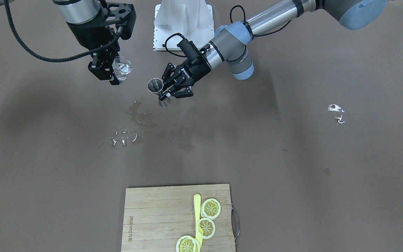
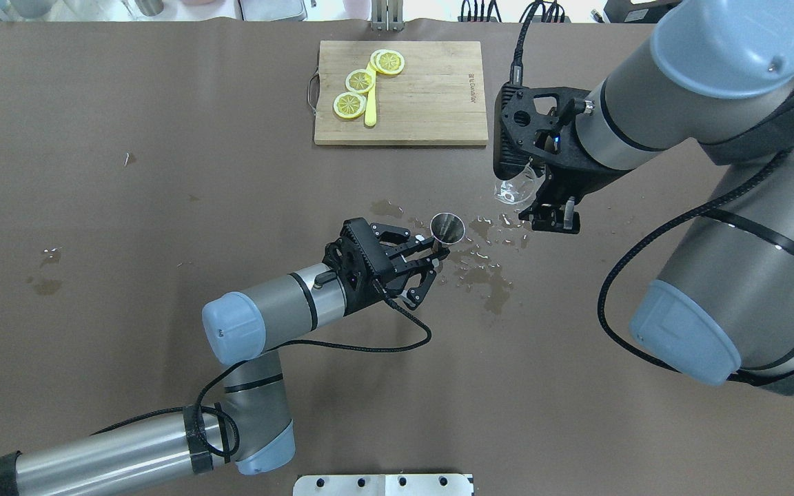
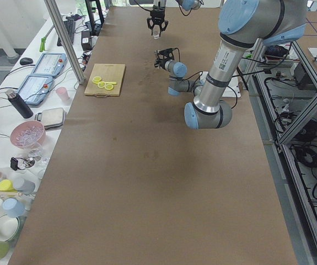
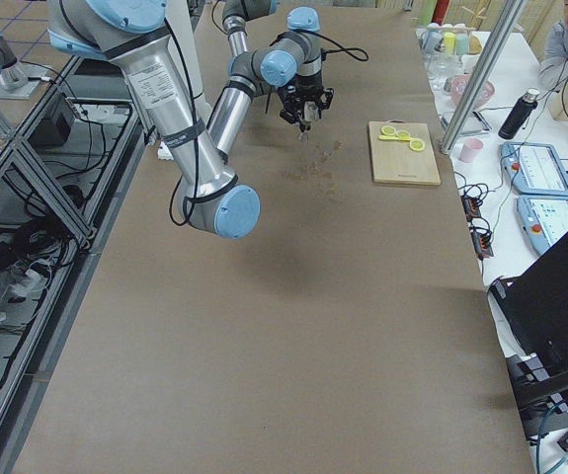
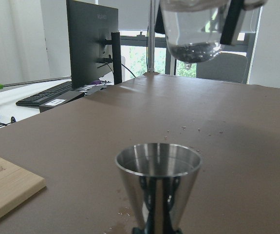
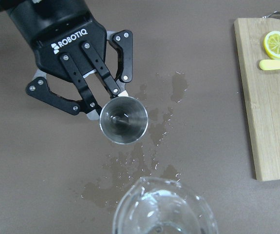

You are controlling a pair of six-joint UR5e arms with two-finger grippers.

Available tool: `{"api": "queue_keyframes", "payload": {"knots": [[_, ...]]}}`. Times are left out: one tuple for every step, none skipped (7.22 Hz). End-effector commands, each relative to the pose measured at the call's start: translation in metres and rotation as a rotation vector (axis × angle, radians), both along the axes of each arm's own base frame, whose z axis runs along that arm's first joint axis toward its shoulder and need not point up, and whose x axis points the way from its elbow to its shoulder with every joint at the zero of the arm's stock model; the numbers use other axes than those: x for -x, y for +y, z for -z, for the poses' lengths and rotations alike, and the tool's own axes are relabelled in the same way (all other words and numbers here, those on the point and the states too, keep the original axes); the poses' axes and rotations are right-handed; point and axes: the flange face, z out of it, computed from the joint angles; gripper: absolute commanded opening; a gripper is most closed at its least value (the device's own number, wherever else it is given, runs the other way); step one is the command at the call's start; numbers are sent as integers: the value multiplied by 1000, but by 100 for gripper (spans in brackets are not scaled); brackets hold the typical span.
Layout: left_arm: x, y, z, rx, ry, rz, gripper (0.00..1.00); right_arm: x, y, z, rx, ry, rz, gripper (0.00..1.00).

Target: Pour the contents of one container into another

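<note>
A steel jigger (image 2: 448,226) is held upright above mid-table, mouth up, with my left gripper (image 2: 440,250) shut on its narrow waist. The front view shows the jigger (image 1: 155,85) and that gripper (image 1: 164,95) the same way. My right gripper (image 2: 529,198) is shut on a clear glass cup (image 2: 513,190), held in the air beside and above the jigger. In the left wrist view the glass (image 5: 193,29) hangs high behind the jigger (image 5: 158,175), a little water in its bottom. The right wrist view looks down past the glass rim (image 6: 164,209) onto the jigger (image 6: 123,120).
Water puddles (image 2: 483,275) and droplets spread on the brown table around the jigger. At the far edge lies a wooden cutting board (image 2: 431,96) carrying lemon slices (image 2: 359,81) and a yellow knife (image 2: 370,107). A white mount plate (image 1: 184,24) sits at the robot's base.
</note>
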Motion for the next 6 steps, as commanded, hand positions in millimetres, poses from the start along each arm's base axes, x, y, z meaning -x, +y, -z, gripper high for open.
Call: {"api": "queue_keyframes", "payload": {"knots": [[8,-2,-8,-11,-4,36,0,-14,-3,-24,-29,-60,-4,0],[17,-3,-10,-23,33,42,0,-16,-5,-35,-41,-84,-1,0],[37,-12,-21,-31,54,64,0,-20,-11,-50,-44,-111,5,0],[61,-37,-12,-39,74,111,0,-24,-24,-68,-38,-138,11,0],[87,-66,-13,-38,74,166,0,-36,-42,-89,-25,-170,14,0],[97,-80,-14,-30,67,188,0,-48,-59,-112,-20,-206,19,0]]}}
